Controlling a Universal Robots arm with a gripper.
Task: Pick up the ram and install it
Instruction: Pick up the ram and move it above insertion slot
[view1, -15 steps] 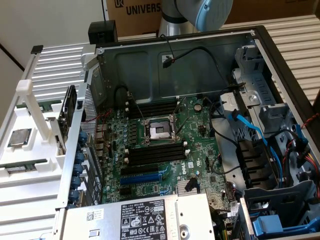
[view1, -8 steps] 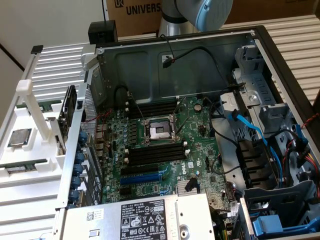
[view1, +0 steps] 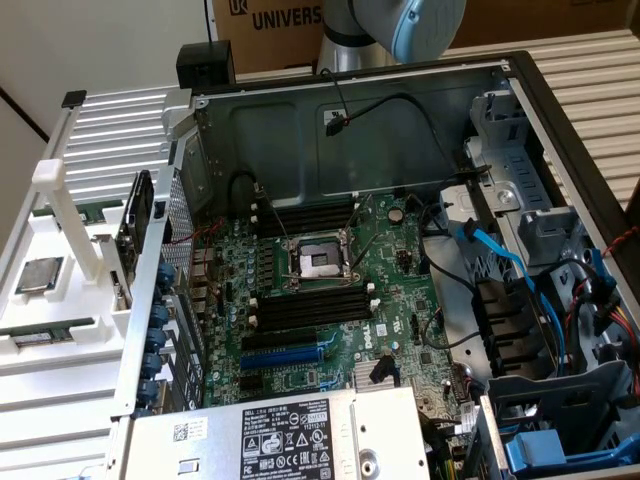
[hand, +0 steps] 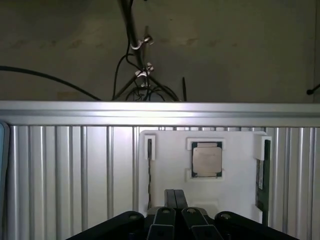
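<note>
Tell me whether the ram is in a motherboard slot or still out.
Out. The ram lies in the white holder outside the case; the gripper, fingers together, holds nothing.

So in the exterior view you only get a bit of the arm (view1: 400, 25): a silver tube and a light blue joint cap poking in at the top edge, nothing further down is in shot. The wrist view shows the tool (hand: 174, 197) from behind, black linkage spread out low and wide, with the two fingers (hand: 170, 196) pressed flat against each other, no gap between them and nothing held. It's hanging free, not touching anything.
</note>
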